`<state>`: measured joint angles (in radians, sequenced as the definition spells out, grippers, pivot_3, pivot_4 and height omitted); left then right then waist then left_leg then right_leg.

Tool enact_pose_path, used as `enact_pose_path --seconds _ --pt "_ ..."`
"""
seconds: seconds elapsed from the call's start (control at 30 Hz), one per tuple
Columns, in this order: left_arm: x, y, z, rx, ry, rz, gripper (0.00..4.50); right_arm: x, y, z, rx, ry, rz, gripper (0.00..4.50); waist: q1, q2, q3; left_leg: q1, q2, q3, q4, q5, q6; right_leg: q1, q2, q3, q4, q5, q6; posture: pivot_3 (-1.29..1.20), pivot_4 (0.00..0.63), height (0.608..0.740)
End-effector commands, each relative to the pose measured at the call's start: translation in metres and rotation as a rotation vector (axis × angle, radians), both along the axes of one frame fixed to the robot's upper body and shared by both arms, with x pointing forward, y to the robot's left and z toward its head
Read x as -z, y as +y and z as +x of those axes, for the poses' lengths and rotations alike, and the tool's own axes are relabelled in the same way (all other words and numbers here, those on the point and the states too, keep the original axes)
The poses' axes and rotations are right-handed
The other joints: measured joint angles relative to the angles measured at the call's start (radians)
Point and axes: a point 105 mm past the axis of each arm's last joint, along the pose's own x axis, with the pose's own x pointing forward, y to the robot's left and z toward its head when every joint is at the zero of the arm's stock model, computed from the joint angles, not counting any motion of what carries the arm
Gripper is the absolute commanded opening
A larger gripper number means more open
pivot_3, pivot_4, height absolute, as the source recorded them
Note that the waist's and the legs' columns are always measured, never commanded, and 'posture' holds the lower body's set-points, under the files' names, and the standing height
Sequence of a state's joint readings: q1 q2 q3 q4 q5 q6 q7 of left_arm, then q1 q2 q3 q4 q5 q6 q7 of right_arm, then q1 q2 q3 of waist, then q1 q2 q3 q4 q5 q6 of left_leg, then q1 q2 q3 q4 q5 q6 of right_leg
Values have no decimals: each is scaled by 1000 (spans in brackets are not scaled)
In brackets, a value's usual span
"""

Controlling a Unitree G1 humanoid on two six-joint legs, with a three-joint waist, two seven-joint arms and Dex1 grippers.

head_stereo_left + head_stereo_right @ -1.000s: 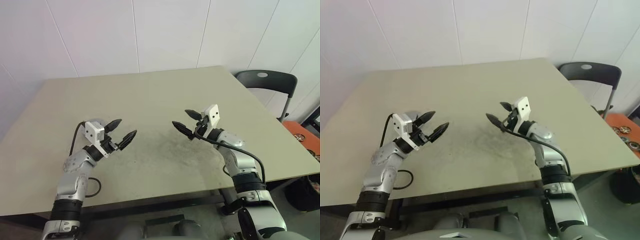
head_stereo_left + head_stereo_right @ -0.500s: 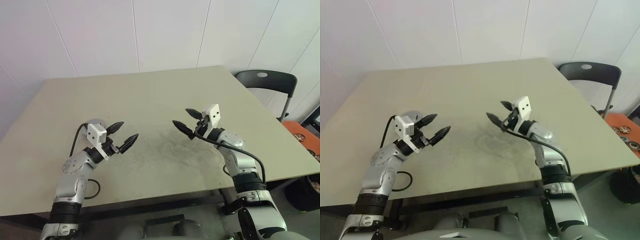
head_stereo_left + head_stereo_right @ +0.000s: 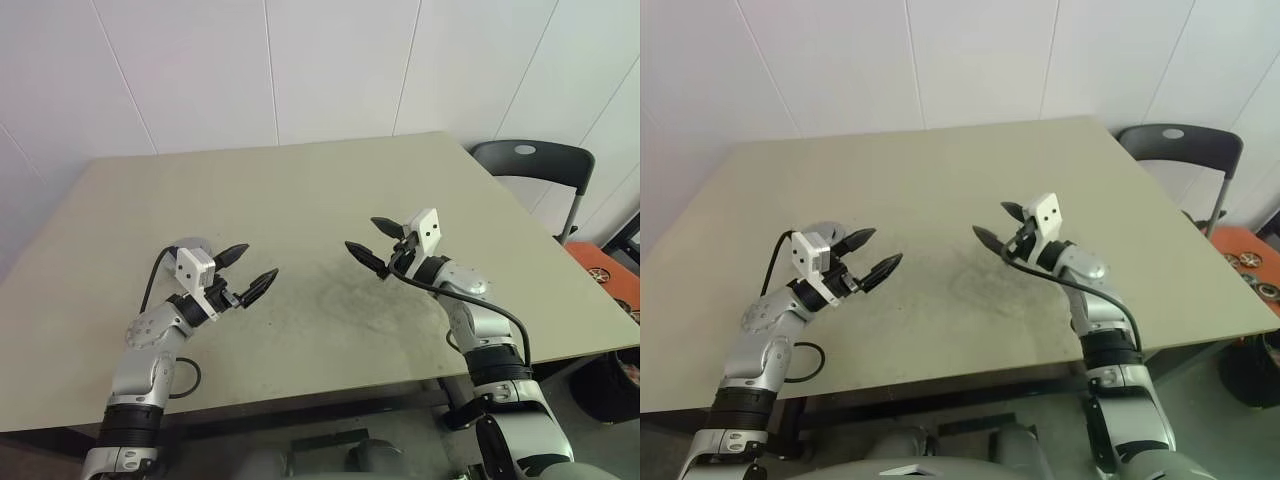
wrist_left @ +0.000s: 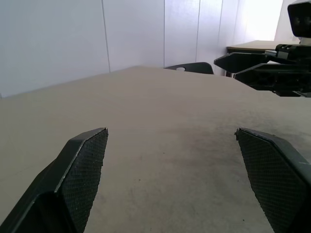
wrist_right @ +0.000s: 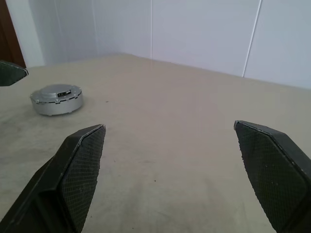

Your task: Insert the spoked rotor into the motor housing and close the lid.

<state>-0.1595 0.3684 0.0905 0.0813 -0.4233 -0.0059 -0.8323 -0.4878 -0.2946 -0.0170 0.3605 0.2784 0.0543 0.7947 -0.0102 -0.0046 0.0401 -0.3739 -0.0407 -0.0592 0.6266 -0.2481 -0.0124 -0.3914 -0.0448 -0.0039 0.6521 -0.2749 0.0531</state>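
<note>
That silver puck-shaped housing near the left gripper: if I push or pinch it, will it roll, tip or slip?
The silver housing lies flat, low and wide on the table, so a push would probably slide it rather than tip or roll it. It looks like solid metal, so it is likely rigid and heavy for its size. Its smooth rim may slip in a pinch.

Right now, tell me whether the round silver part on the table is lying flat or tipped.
Flat. The round silver part rests on the table with its top face level, apart from both pincers.
</note>
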Motion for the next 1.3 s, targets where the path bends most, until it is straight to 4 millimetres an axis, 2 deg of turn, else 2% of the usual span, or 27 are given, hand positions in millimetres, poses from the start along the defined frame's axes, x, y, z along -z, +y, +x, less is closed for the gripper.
enact_pose_path --seconds 0.03,0.4,1.3 --pt "-14 -6 0 18 -60 13 4500 -17 2 4 -10 -65 1 4449 0 0 0 0 0 0 0 0 0 0 0 0 0 0 0 0 0 740" --pt "-12 -7 3 9 -62 23 4500 -13 8 2 -20 -60 -5 4449 0 0 0 0 0 0 0 0 0 0 0 0 0 0 0 0 0 740" --pt "-10 -7 2 11 -54 23 4500 -14 6 3 -9 -65 -16 4449 0 0 0 0 0 0 0 0 0 0 0 0 0 0 0 0 0 740"
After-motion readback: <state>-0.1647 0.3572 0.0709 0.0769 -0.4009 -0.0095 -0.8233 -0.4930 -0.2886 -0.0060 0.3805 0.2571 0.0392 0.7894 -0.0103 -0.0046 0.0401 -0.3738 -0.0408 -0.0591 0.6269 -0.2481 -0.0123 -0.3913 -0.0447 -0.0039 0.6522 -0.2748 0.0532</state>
